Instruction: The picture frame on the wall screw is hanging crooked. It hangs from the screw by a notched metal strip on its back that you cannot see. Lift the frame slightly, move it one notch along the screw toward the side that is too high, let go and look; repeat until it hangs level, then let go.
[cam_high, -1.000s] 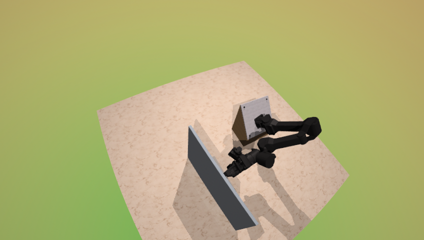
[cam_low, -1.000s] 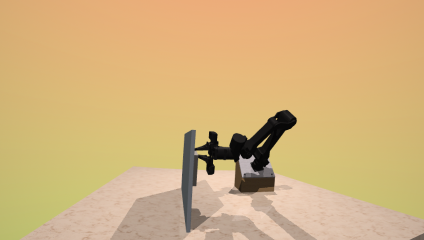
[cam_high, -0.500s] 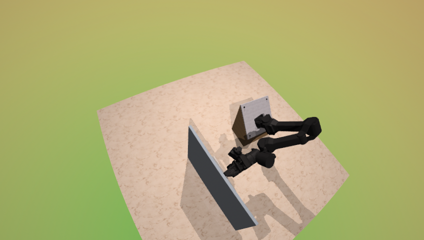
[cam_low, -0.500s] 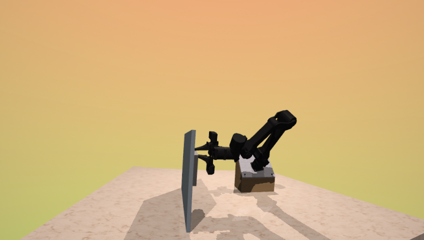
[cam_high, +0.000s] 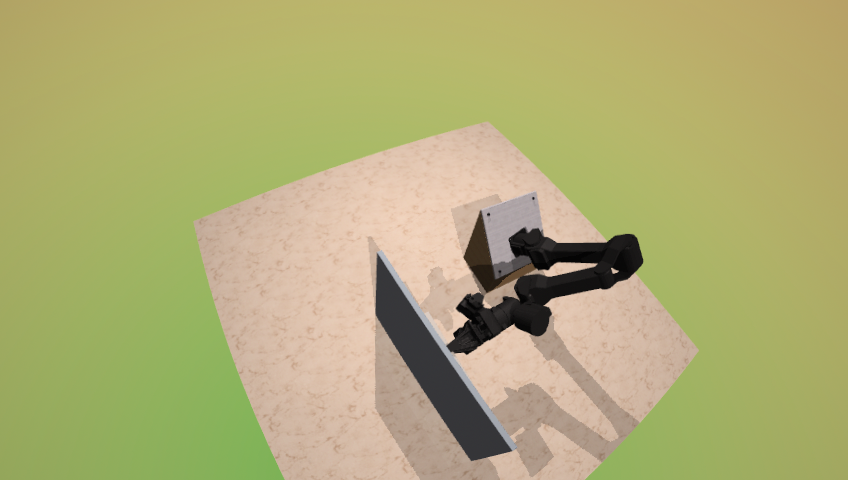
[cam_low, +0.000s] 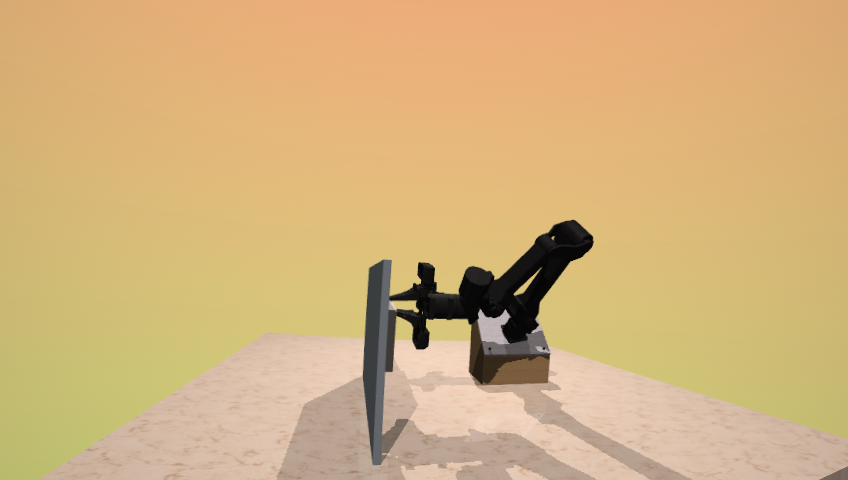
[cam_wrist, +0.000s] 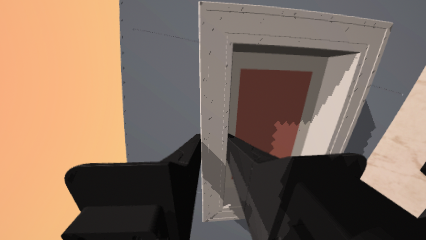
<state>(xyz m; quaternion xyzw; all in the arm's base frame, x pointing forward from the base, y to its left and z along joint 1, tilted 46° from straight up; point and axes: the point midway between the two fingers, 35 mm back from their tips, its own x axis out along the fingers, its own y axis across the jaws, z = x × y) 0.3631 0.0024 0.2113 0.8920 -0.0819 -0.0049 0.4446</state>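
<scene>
The picture frame is pale grey with a deep recess and a dark red panel. It is at the grey wall panel. My gripper is shut on the frame's upper bar, which is the left bar in the wrist view. One finger is outside the bar and the other is inside the recess. That bar looks nearly parallel to the wall's top edge; any small tilt is hard to judge. The screw and notched strip are hidden behind the frame. The wall hides most of the frame in the top view.
The wall panel stands upright on the pale marbled table. The arm's wooden base block, with a light metal plate, is behind the gripper. Shadows of the wall and arm fall across the table.
</scene>
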